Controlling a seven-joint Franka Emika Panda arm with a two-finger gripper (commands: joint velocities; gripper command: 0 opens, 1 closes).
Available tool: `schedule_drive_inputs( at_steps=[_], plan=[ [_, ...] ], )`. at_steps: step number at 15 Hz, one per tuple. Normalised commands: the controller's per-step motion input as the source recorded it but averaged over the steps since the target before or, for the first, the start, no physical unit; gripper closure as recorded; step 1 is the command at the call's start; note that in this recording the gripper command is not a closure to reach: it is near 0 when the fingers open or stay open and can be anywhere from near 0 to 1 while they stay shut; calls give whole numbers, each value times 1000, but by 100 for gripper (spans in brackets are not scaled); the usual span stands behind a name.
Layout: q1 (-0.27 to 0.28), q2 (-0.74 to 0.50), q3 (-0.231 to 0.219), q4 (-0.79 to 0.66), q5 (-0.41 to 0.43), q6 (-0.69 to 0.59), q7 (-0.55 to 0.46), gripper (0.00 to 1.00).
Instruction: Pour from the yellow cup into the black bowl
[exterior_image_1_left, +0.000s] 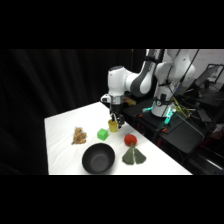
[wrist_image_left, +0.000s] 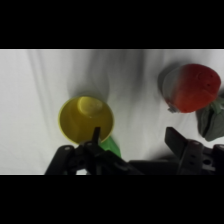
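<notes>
Right now the hand hangs directly over the yellow cup, which stands upright on the white tabletop toward its far side, with the green cube just beside it. In the wrist view the cup's mouth faces straight up at the camera, the cup's pale bottom showing inside it, and one finger sits at or just inside the near rim while the other finger stands well out to the side over bare tabletop. The hand is spread wide and holds nothing; the cup lies off toward one finger rather than midway between the two. That offset is what the coming grasp turns on, in my judgement: either the fingers pinch the cup's wall at that rim, or the hand has to shift sideways to straddle the whole cup. The black bowl sits at the near edge of the tabletop, well apart from the cup, on the camera's side of it, so a lifted cup would travel toward the camera past the cube. A red object and a dark green fan-shaped piece lie to the side of that path.
</notes>
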Motion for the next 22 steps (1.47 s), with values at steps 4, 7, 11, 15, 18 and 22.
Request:
schedule_drive_inputs(
  at_steps=[4, 7, 11, 15, 18, 22],
  plan=[
    [11, 296, -30, 187, -203, 181, 148, 0],
    [50, 199, -85, 172, -218, 73, 176, 0],
    [64, 96, -96, 140, -161, 1, 148, 100],
    [78, 14, -105, 100, -144, -34, 142, 90],
    [144, -52, -167, 58, -229, -42, 235, 8],
    [224, -374, -235, -74, -335, -228, 328, 9]
  ],
)
